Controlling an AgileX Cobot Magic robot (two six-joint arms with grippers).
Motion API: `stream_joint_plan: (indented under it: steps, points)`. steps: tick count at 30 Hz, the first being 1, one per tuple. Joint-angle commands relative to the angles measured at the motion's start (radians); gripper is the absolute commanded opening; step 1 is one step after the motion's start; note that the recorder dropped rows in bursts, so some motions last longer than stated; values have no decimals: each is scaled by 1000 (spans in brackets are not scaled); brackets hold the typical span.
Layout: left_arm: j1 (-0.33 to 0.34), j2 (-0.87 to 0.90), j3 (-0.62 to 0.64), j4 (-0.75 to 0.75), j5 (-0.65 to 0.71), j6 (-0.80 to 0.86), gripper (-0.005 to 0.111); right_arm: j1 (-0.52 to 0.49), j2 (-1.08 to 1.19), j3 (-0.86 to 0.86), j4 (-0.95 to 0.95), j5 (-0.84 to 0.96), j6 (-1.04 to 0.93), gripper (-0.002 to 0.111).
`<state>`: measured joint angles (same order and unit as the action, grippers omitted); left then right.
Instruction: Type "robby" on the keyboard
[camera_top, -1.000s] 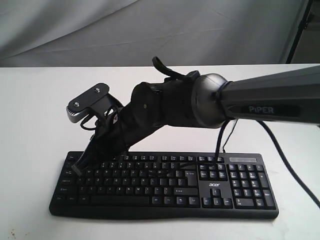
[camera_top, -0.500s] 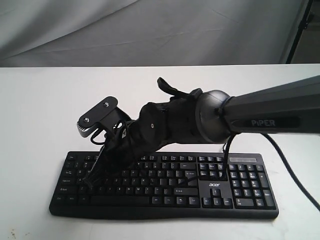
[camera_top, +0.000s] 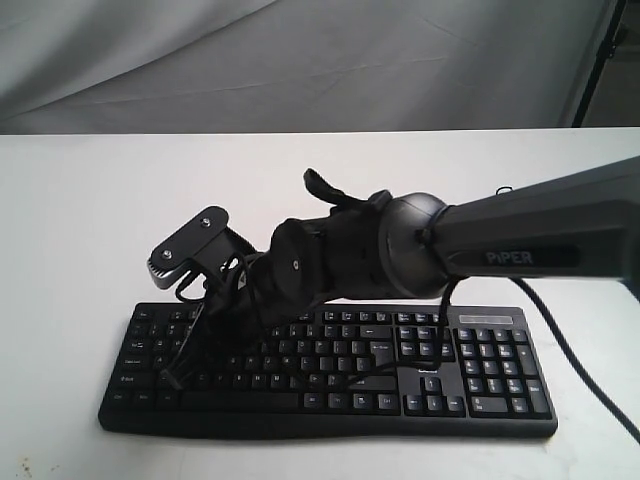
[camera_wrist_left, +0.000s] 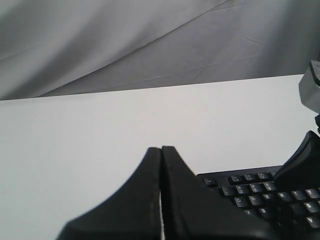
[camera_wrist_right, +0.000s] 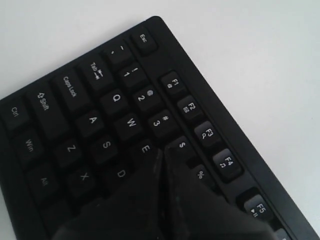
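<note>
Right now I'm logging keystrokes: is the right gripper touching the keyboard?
Cannot tell. The right wrist view shows the shut right gripper over the keyboard beside E, hiding any contact or gap.

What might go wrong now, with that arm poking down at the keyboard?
Wrong key: in the right wrist view, the right gripper is shut to one blunt point on the seam between the E key and the 4 key. It may press the wrong key, or two together.

Snag: a black cable hangs below the arm at the back edge of the keyboard and might catch as the arm shifts.
</note>
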<state>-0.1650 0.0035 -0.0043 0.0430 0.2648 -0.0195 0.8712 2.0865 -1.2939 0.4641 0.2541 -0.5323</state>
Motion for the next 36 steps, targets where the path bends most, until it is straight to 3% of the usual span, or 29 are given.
stream_joint_plan:
  steps: [1,29,36]
  points:
    - [-6,-3,4,5,-7,-3,0,5,7,5,-1,-4,-12,0]
    - [-6,-3,4,5,-7,-3,0,5,35,5,4,5,-12,0]
    - [-6,-3,4,5,-7,-3,0,-57,-181,84,-31,29,9,0]
